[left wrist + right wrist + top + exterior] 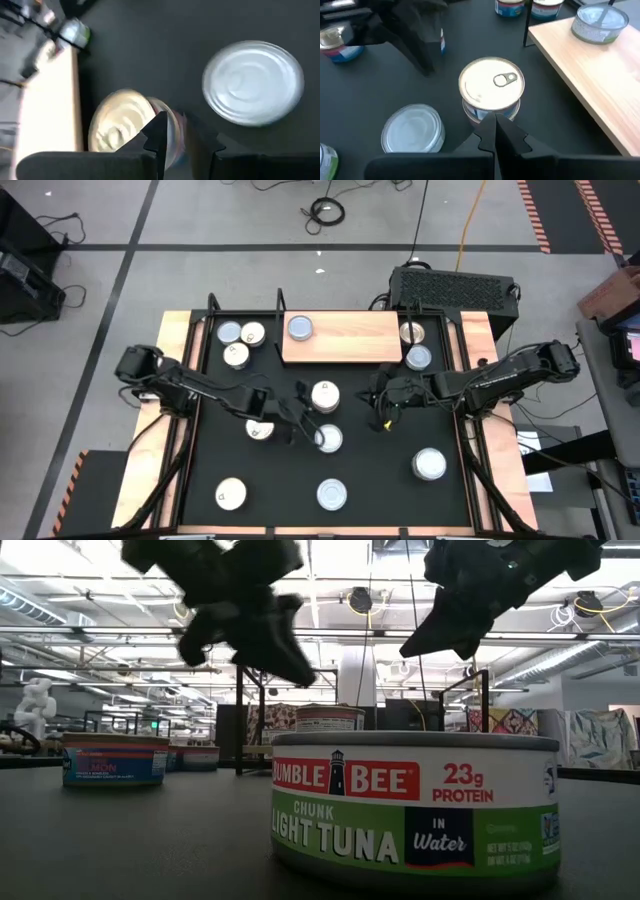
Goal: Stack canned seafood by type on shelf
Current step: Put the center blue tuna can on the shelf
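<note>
The shelf [350,340] is a light wooden board at the table's far side and bears one silver-topped tin [299,328]. More canned seafood stands on the black tabletop. A cream-topped tin with a pull tab [325,395] is at the middle, with a silver-topped tin [328,438] just nearer. My left gripper [295,420] hovers left of these two, its fingers [159,131] a narrow gap apart with nothing between them. My right gripper [495,131] is shut and hangs in the air right of the cream-topped tin [491,85], pointing at it and clear of it.
Three tins [238,340] stand left of the shelf and two [415,345] right of it. Near the front edge stand a cream tin [231,495], a tuna tin [332,495] and a silver tin [430,465]. Another cream tin [260,430] stands under my left arm.
</note>
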`<action>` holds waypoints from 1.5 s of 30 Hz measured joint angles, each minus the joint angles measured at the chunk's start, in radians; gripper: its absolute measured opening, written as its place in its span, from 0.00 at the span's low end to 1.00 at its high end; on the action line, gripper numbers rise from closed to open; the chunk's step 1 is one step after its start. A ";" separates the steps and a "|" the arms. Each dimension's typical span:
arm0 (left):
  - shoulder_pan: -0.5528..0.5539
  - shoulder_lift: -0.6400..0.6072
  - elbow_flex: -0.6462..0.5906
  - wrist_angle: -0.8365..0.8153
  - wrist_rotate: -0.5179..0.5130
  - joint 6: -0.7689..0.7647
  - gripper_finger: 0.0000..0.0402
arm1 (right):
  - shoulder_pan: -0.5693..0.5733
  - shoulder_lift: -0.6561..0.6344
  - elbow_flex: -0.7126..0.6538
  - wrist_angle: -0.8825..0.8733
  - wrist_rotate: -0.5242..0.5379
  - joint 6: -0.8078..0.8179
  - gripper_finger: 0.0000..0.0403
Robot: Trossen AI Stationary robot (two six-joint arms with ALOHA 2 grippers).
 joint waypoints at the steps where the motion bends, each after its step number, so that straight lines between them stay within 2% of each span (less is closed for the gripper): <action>1: -0.007 0.012 0.023 -0.027 -0.025 0.021 0.16 | 0.003 0.000 0.000 -0.003 0.000 -0.001 0.00; 6: -0.027 0.041 0.077 -0.084 -0.089 0.059 0.19 | 0.019 0.000 0.000 -0.032 -0.002 -0.003 0.00; 17: 0.011 0.072 0.078 -0.136 -0.092 0.050 0.49 | 0.027 0.000 0.000 -0.032 -0.001 0.009 0.00; 28: 0.048 0.130 0.078 -0.132 -0.108 0.052 0.51 | 0.027 0.001 0.000 -0.031 -0.001 0.019 0.00; 33: 0.047 0.129 0.078 -0.131 -0.141 0.058 0.45 | 0.027 0.001 0.000 -0.031 -0.001 0.017 0.00; 45: 0.046 0.126 0.079 -0.123 -0.159 0.057 0.08 | 0.027 0.001 0.001 -0.032 -0.001 0.017 0.00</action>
